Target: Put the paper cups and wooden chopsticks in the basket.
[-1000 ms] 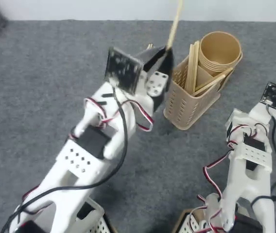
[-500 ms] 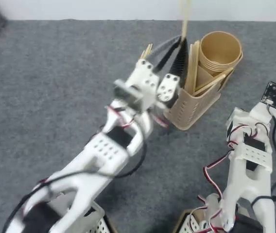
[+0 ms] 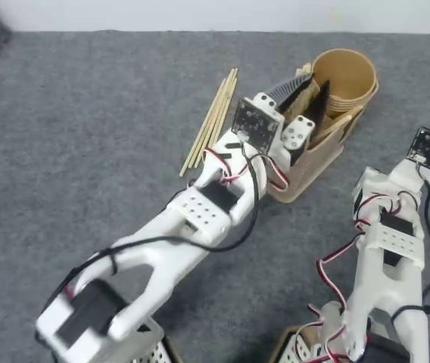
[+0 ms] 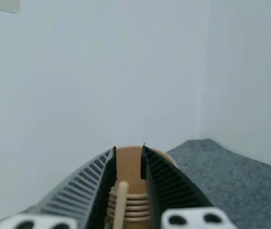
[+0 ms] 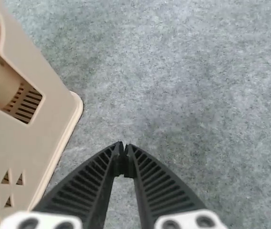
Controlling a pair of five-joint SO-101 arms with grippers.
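L gripper [image 4: 129,149] over basket [image 3: 317,162], jaws slightly apart, one chopstick [image 4: 120,202] loose between them, not pinched afaict, so it drops in by cups [image 3: 344,72]. Other chopsticks [image 3: 213,117] lie on carpet [image 3: 86,151] beside basket. R gripper [image 5: 124,160] pressed closed, parked clear

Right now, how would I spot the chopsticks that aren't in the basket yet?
Look at the grey carpet and find the tan basket near its far edge. Just left of it, flat on the carpet, lies a bundle of wooden chopsticks; unlike those standing in the basket, these lie loose.
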